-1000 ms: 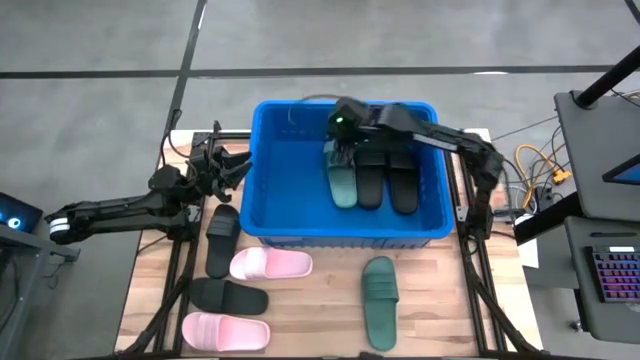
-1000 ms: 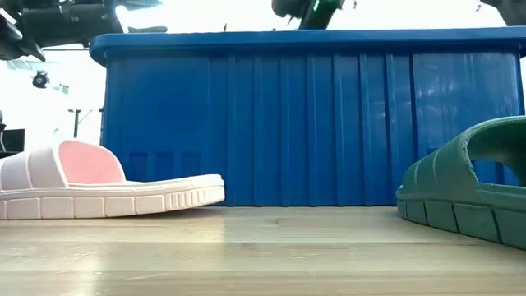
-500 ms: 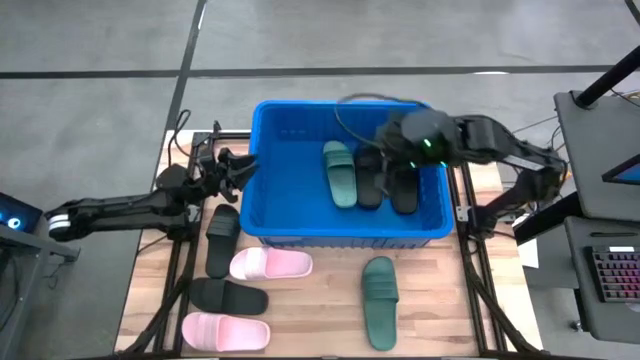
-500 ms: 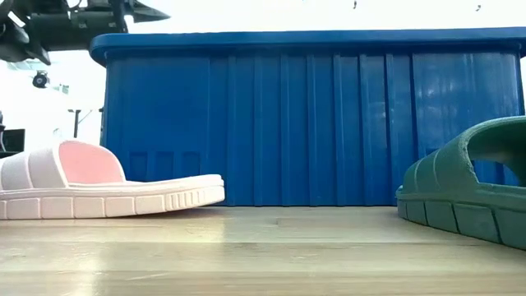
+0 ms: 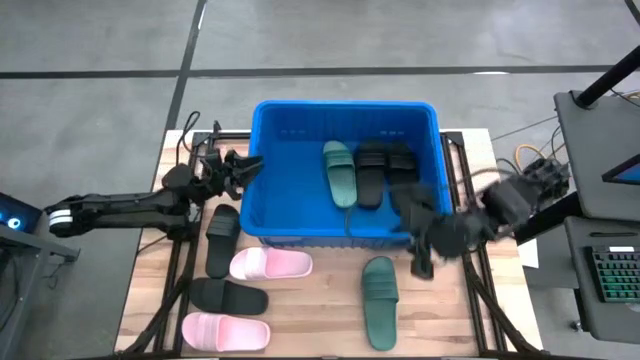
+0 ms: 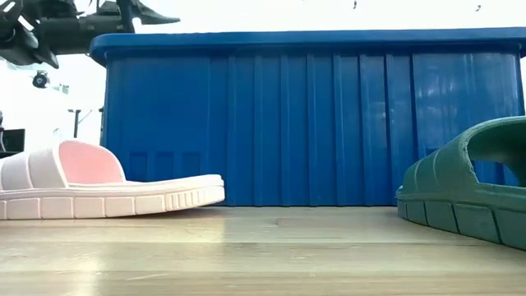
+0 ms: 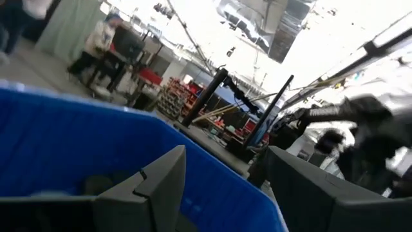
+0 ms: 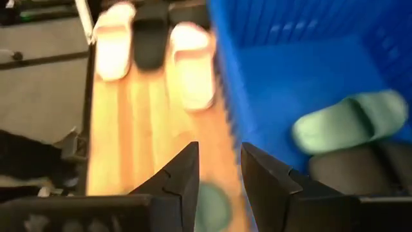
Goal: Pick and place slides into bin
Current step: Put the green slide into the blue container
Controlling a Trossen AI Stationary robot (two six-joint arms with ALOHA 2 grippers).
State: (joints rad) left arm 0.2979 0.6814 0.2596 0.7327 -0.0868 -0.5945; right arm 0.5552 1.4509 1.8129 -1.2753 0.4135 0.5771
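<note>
The blue bin (image 5: 300,215) stands at the table's far middle. Inside lie a dark green slide (image 5: 340,172) and two black slides (image 5: 371,172) (image 5: 403,170), soles down. On the wood in front lie two black slides (image 5: 221,240) (image 5: 229,295), two pink slides (image 5: 271,264) (image 5: 225,330) and a green slide (image 5: 380,300). My right gripper (image 5: 420,262) hangs open and blurred over the table by the bin's near right corner, with nothing between its fingers (image 8: 183,174). My left gripper (image 5: 248,165) is open beside the bin's left rim (image 7: 64,142), holding nothing.
Black frame rails run along the table's left and right edges (image 5: 180,270). Free wood lies between the pink slides and the green slide (image 5: 330,300). In the low view a pink slide (image 6: 99,185) and the green slide (image 6: 468,197) lie in front of the bin wall (image 6: 312,123).
My right gripper has swung fast out of the bin, up and toward the table's right and near edges, and now hangs over the wood near the loose green slide. The green slide in the bin stays where it lay. My left gripper has edged toward the bin.
</note>
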